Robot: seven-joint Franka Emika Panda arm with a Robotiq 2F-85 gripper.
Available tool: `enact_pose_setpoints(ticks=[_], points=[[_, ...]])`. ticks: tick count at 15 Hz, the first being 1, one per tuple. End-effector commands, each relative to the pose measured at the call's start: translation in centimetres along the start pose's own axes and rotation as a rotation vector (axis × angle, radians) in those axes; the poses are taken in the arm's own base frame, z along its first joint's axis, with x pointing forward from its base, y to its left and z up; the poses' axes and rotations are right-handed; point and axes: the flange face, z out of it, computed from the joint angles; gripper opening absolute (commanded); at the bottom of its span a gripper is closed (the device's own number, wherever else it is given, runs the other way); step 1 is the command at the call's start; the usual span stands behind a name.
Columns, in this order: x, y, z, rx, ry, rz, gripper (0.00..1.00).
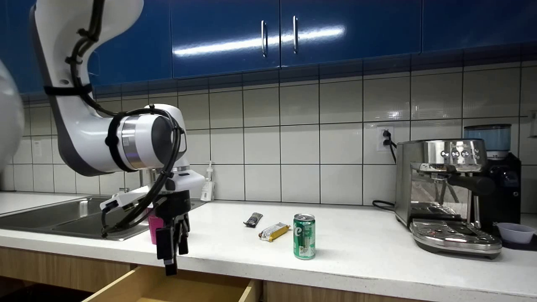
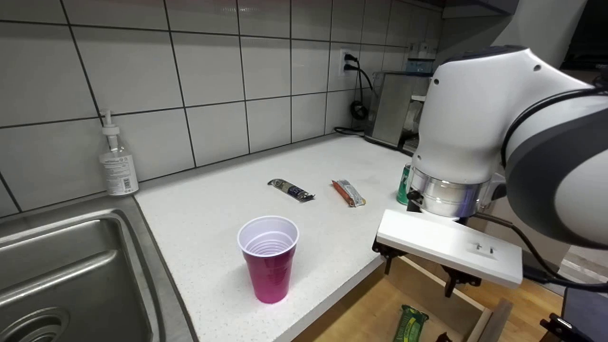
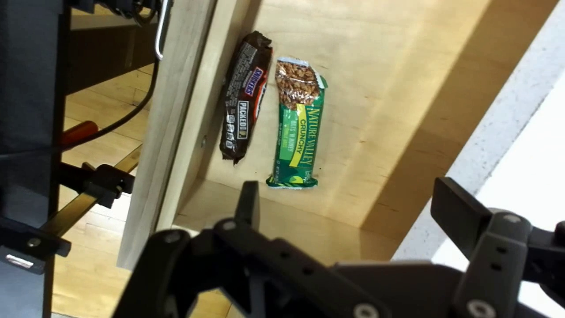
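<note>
My gripper (image 3: 348, 201) stands wide open over the pulled-out wooden drawer (image 3: 375, 88), with nothing between its fingers. Inside the drawer, in the wrist view, lie a green granola bar (image 3: 298, 145) and a brown Snickers bar (image 3: 245, 101) beside it, both ahead of the fingertips. An exterior view shows the gripper (image 1: 173, 256) pointing down at the counter's front edge. On the counter are a dark-wrapped bar (image 2: 292, 190), an orange-and-silver bar (image 2: 349, 193), a green can (image 1: 304, 237) and a pink cup (image 2: 270, 280). The cup is partly hidden behind the gripper in an exterior view.
A metal sink (image 2: 133, 266) and a soap bottle (image 2: 118, 171) stand beyond the cup. An espresso machine (image 1: 407, 184), a black grinder (image 1: 505, 180) and a small bowl (image 1: 517, 233) occupy the counter's far end. The counter edge (image 3: 494, 145) overhangs the drawer's back.
</note>
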Motion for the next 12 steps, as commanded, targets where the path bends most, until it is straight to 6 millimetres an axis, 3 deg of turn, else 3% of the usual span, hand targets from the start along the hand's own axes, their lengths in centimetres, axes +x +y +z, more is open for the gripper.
enact_pose_setpoints(ticks=[1,12], points=[[1.6,-1.4,-1.8,0.029,0.001,0.027,1.0],[5.9,-6.7,-4.4,0.095,-0.002,-0.028,1.0]])
